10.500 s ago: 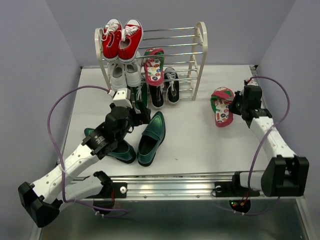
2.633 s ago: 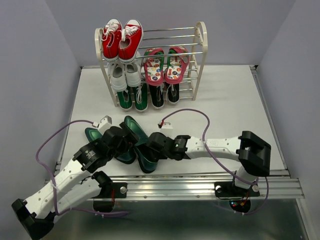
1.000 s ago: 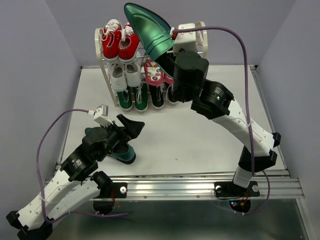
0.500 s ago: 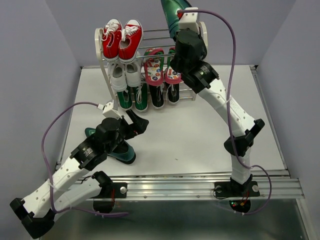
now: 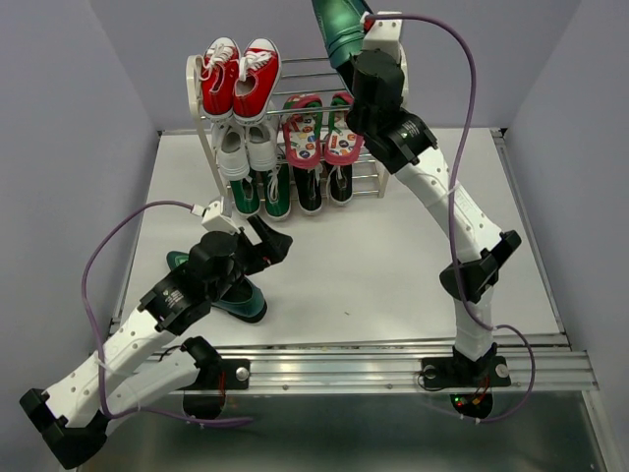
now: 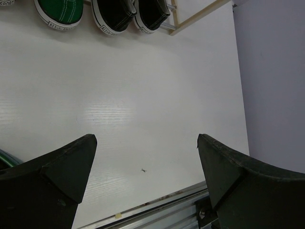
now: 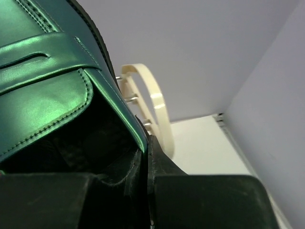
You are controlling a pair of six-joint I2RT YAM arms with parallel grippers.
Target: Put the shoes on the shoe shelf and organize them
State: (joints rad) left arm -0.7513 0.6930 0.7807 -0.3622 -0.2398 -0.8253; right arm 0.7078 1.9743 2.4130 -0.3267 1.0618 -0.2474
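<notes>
well, the right hand (image 5: 360, 37) is clamped shut on the heel rim of one glossy green loafer (image 5: 339, 22), holding it high over the empty right half of the top tier of the shoe shelf (image 5: 200, 118), toe pointing up and partly out of the overhead view. the wrist view shows the shelf's cream arch (image 7: 155, 102) just beyond the shoe. the other loafer (image 5: 248, 307) lies on the tabletop (image 5: 393, 275) at the near left, with the left hand (image 5: 263, 241) spread wide open and empty above it.

the grip is on a thin edge, so the long shoe may swing or slip as it comes down. the chrome rods (image 5: 314, 69) are thin and spaced, and a toe set between them could tip through. lowered too far left, it may bump the red sneakers (image 5: 239, 77); the forearm passes close over the flip-flops (image 5: 322, 128) and could brush them
</notes>
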